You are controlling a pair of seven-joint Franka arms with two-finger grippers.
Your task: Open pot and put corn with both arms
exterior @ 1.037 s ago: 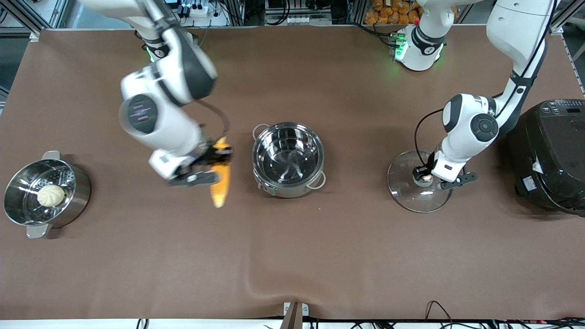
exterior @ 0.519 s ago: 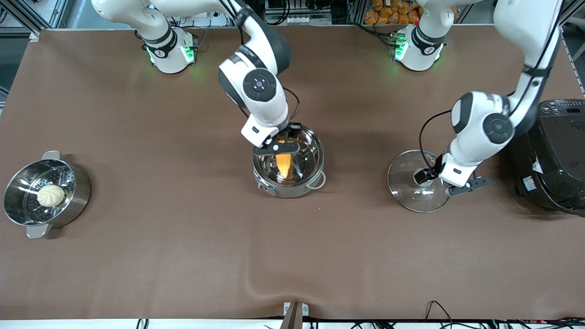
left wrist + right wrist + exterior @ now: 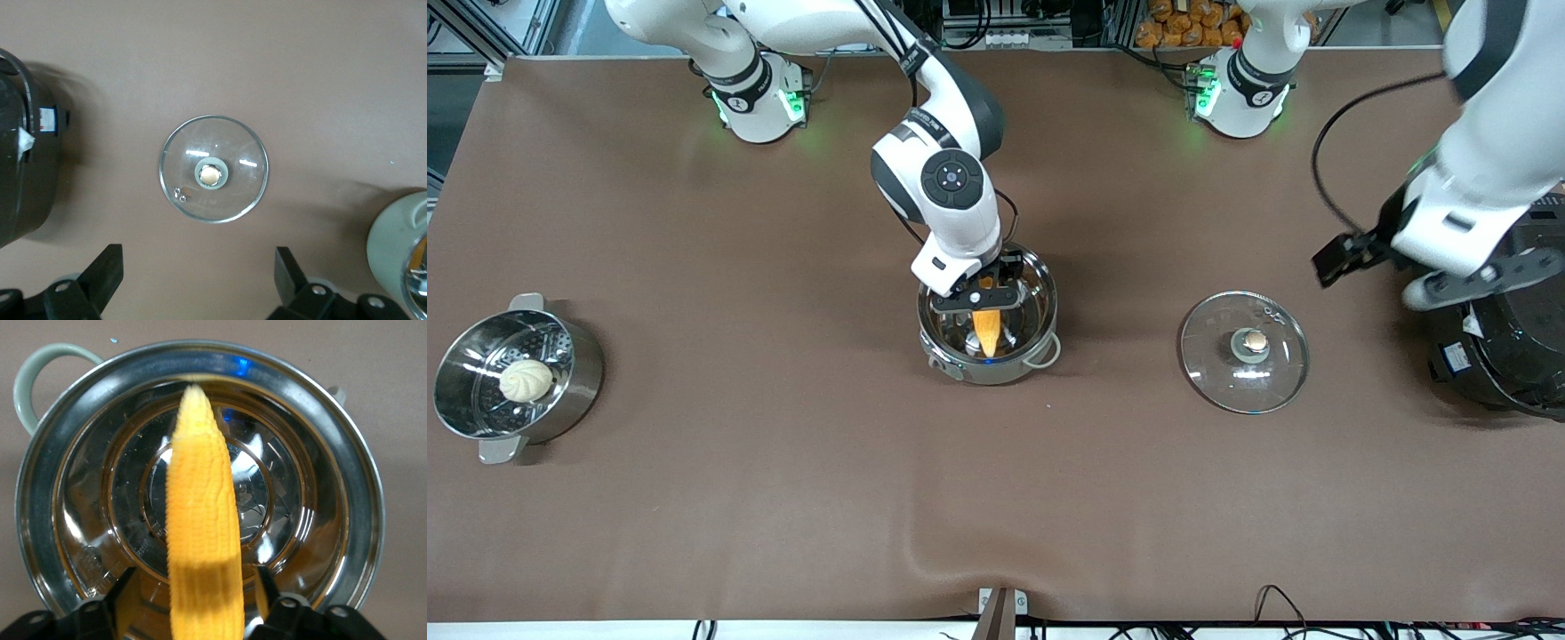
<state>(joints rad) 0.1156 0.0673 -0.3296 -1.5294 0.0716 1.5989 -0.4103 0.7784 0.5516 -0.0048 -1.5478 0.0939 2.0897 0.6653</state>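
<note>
The shiny pot (image 3: 1042,298) stands open at mid-table; it also shows in the right wrist view (image 3: 347,453). The yellow corn (image 3: 987,331) lies tilted inside it, tip against the wall nearest the front camera (image 3: 200,507). My right gripper (image 3: 978,300) hangs over the pot, its fingers (image 3: 127,590) open with a gap on each side of the corn. The glass lid (image 3: 1272,364) lies flat on the table toward the left arm's end (image 3: 240,190). My left gripper (image 3: 1343,258) is open and empty, raised high above the table (image 3: 198,267) beside the lid.
A steel steamer pot (image 3: 580,351) holding a pale bun (image 3: 525,380) sits at the right arm's end. A big black cooker (image 3: 1507,311) stands at the left arm's end, beside the lid (image 3: 20,173).
My right gripper carried the corn over the pot, lowered it in and opened. My left gripper let go of the lid's knob and rose toward the cooker.
</note>
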